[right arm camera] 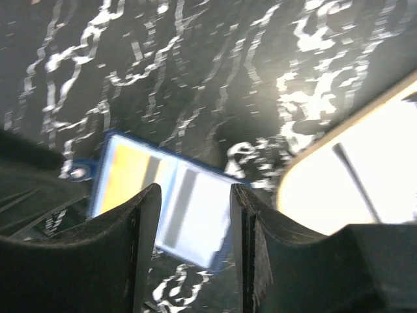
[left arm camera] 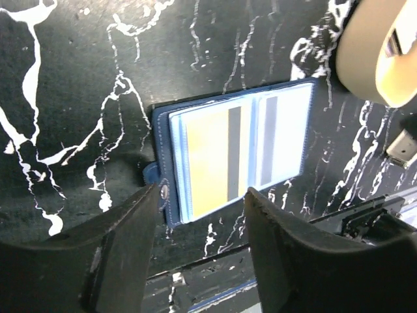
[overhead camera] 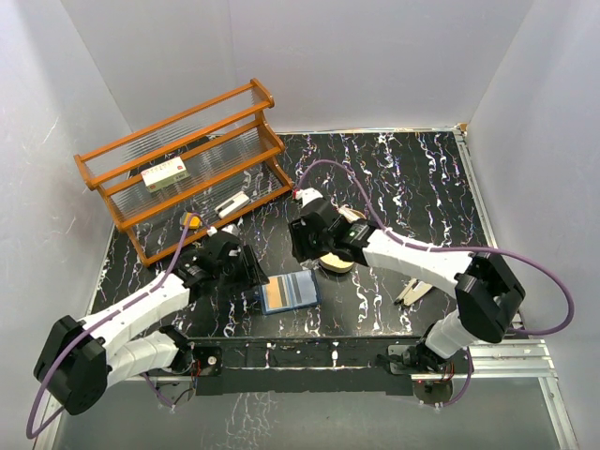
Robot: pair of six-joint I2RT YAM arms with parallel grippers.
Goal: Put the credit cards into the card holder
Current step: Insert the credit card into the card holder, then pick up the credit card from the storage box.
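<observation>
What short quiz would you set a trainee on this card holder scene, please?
1. True or false: the card holder lies closed on the table.
2. Multiple choice: the brighter card inside it is A green, B yellow-orange, C pink.
3. Short answer: which arm reaches over the tan tray?

Key: 1 false, it lies open. 2 B. 3 the right arm.
</observation>
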